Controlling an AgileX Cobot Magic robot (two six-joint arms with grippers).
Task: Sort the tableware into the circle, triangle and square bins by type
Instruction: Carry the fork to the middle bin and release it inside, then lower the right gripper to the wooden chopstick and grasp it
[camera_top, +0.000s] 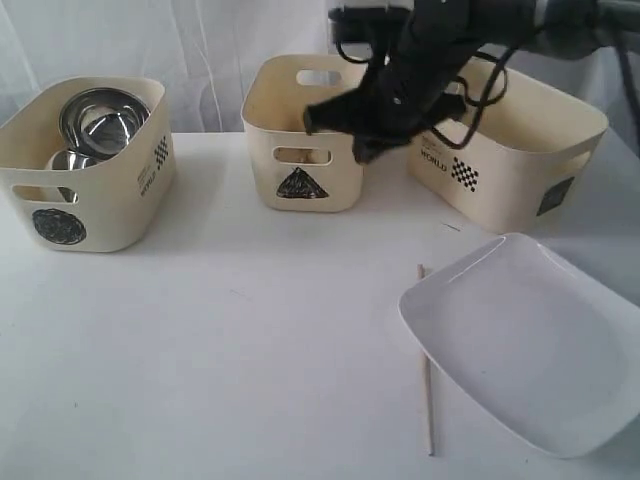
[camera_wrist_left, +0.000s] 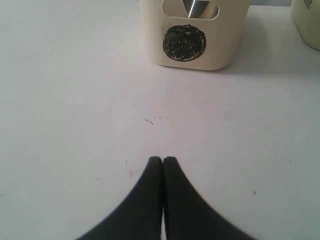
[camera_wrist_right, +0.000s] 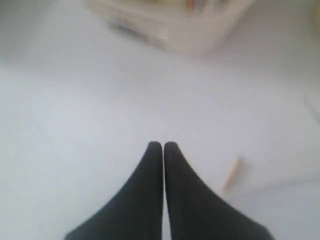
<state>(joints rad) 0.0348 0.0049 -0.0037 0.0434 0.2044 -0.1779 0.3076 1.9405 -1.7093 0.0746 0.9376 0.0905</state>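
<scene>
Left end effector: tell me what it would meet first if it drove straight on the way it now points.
Probably the circle-marked bin: the shut left end effector aims at its front wall across the table. Its downward tilt is unclear, so it might touch the table first.

A cream bin marked with a black circle (camera_top: 110, 185) is sitting at the far left, holding a shiny steel bowl (camera_top: 100, 118) that is leaning over another steel piece (camera_top: 68, 160), too hidden to identify. A matching bin bearing a triangle (camera_top: 265, 140) is standing at the far middle, and a larger bin bearing a checkered square (camera_top: 520, 165) is sitting angled at the far right. A large white squarish plate (camera_top: 530, 340) is lying flat at the near right, with one wooden chopstick (camera_top: 427, 385) lying along its left edge, running near to far.
</scene>
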